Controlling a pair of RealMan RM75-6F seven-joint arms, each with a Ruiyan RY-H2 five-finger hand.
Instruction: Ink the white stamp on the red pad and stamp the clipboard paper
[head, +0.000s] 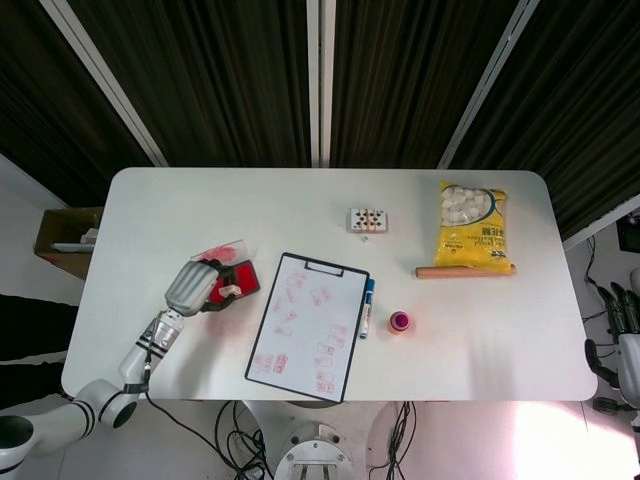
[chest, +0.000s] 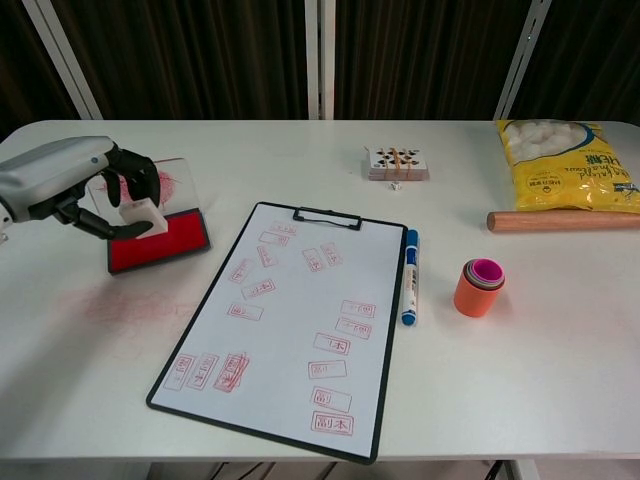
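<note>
Chest view: left hand (chest: 75, 185) at left edge of frame, fingers wrapped round white stamp (chest: 133, 216).
Stamp: sits over red pad (chest: 165, 240), looks to touch its surface; can't tell for sure.
Pad lid: clear, ink-smeared, tilted up behind pad.
Clipboard (chest: 300, 325): centre-bottom of frame, paper w/ many red marks.
Blue marker (chest: 408, 276): just beside clipboard's right edge.
Orange cup (chest: 479, 287): right of marker.
Head view: right hand (head: 622, 335) at far right edge, off table, holds nothing, fingers apart.
</note>
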